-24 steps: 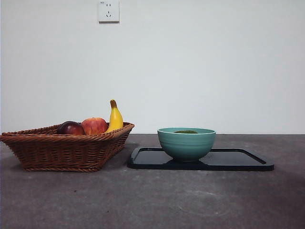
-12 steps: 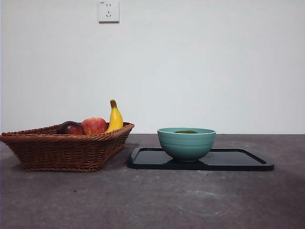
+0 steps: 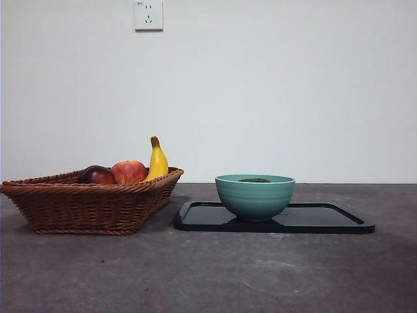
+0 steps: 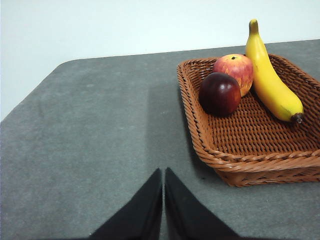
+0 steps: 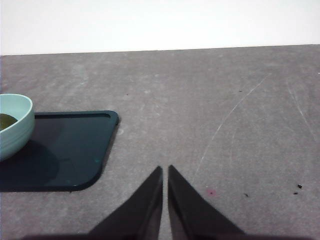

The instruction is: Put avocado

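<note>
The avocado point(image 3: 254, 180) lies inside the teal bowl point(image 3: 255, 195), only its dark green top showing over the rim; a sliver of the avocado point(image 5: 6, 120) also shows in the bowl point(image 5: 15, 127) in the right wrist view. The bowl stands on the black tray point(image 3: 326, 218). My left gripper point(image 4: 163, 175) is shut and empty above the bare table beside the wicker basket point(image 4: 235, 165). My right gripper point(image 5: 165, 172) is shut and empty above the table, off the tray's point(image 5: 75, 150) corner. Neither arm appears in the front view.
The wicker basket point(image 3: 85, 205) left of the tray holds a dark red-purple fruit point(image 3: 96, 175), a red apple point(image 3: 129, 171) and a banana point(image 3: 156, 160). A wall socket point(image 3: 148, 14) sits high on the white wall.
</note>
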